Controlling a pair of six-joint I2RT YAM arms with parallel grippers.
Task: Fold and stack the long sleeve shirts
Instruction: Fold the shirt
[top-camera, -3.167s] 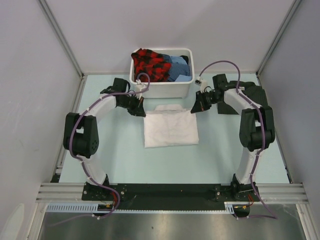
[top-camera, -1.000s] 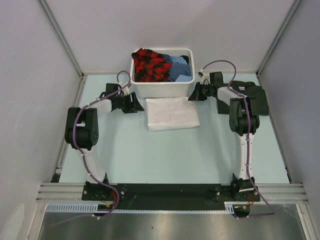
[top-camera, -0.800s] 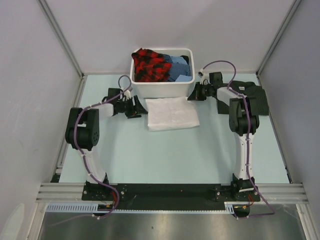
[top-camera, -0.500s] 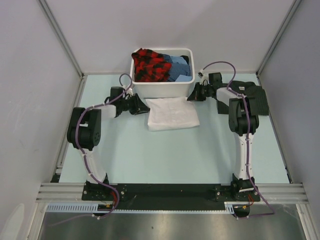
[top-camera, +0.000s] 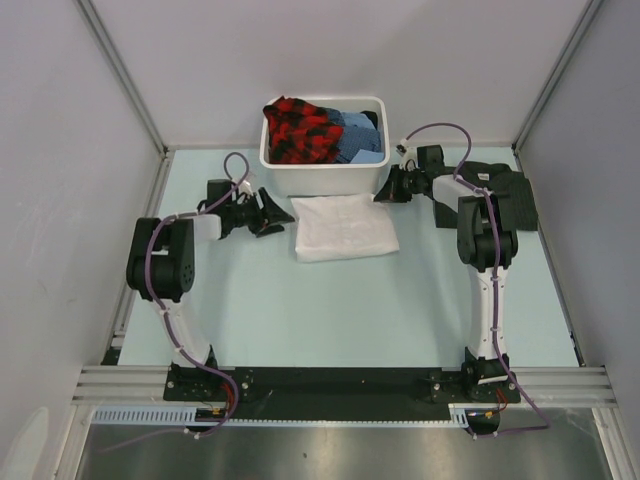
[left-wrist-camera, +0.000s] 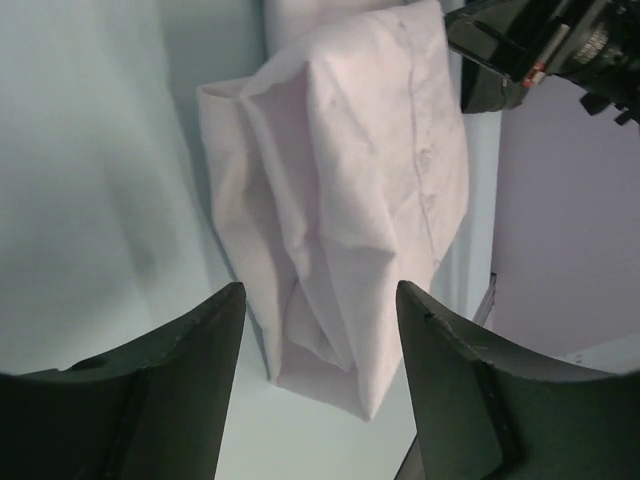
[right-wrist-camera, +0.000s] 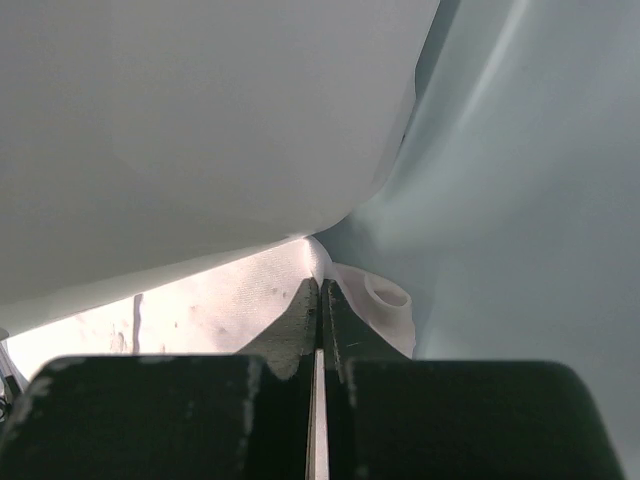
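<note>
Now, I see the white tub (top-camera: 325, 178) just beyond both pincers. The folded white shirt (top-camera: 343, 227) lies flat between them. Left arm (top-camera: 160, 260) is low with its elbow out, the left pincer (top-camera: 280, 216) spread and the shirt just ahead of its tips. Right arm (top-camera: 485, 240) is stretched forward, the right pincer (top-camera: 383, 192) pressed together with its tips at the shirt's corner. Whether it nips cloth, I cannot tell.

Overhead; wrist close-ups on white shirt (top-camera: 345, 227)

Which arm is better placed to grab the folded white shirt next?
Left, likely. The left claw is open, just off the left edge of the white shirt, facing it. The right claw is shut, tucked at the far right corner by the tub.
</note>
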